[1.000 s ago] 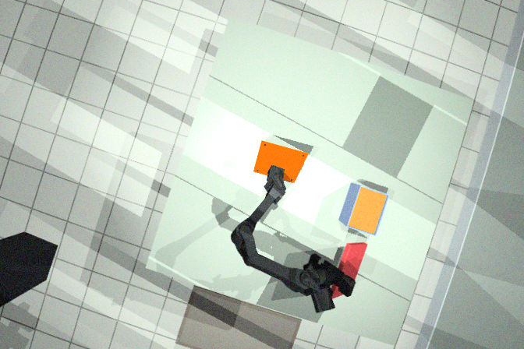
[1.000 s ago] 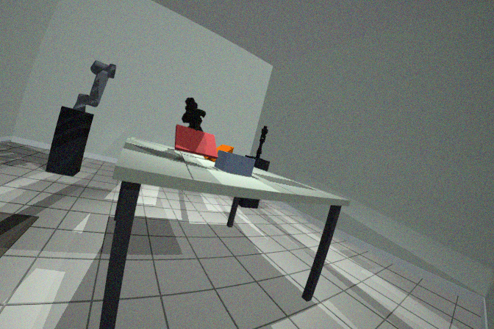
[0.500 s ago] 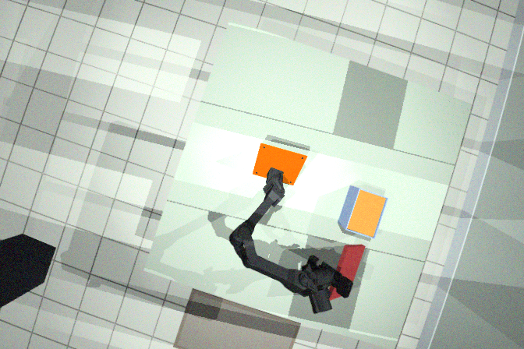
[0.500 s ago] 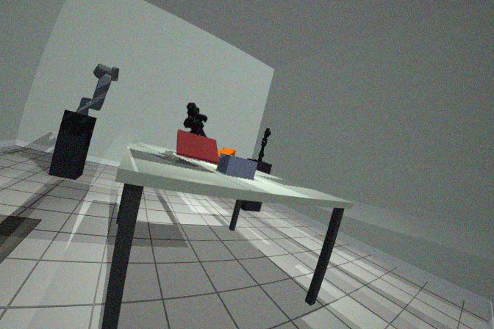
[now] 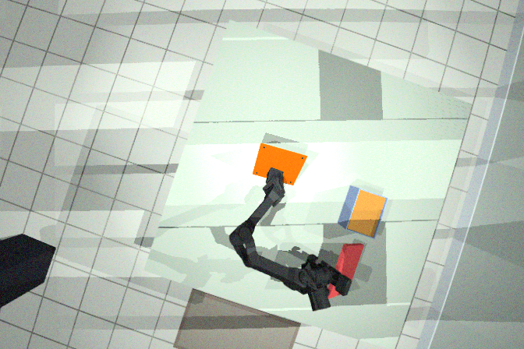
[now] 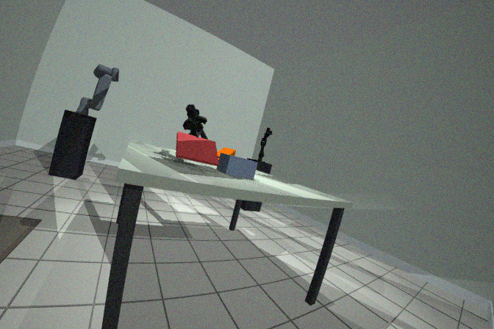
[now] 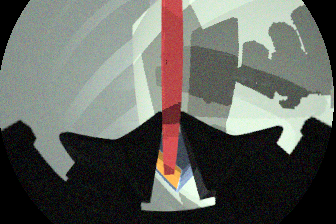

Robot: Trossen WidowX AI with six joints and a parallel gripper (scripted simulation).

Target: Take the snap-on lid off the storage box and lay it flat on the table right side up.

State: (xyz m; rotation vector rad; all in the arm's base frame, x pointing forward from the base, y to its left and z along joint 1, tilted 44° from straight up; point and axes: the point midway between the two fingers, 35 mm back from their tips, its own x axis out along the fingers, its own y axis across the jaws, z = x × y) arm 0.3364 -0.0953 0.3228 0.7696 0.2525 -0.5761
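Observation:
The red lid is off the box and stands steeply on edge, its broad face showing in the exterior view. My gripper is shut on the lid, which shows as a narrow strip between the fingers in the wrist view. In the exterior view the lid hides the fingertips. I cannot tell whether its lower edge touches the table. The storage box has blue walls, an open top and orange inside, and sits on the table beyond the lid's far end.
The pale green table carries an orange mounting plate under my arm's base, left of the box in the top view. A brown translucent panel lies past the near edge. Dark pedestals stand away from the table.

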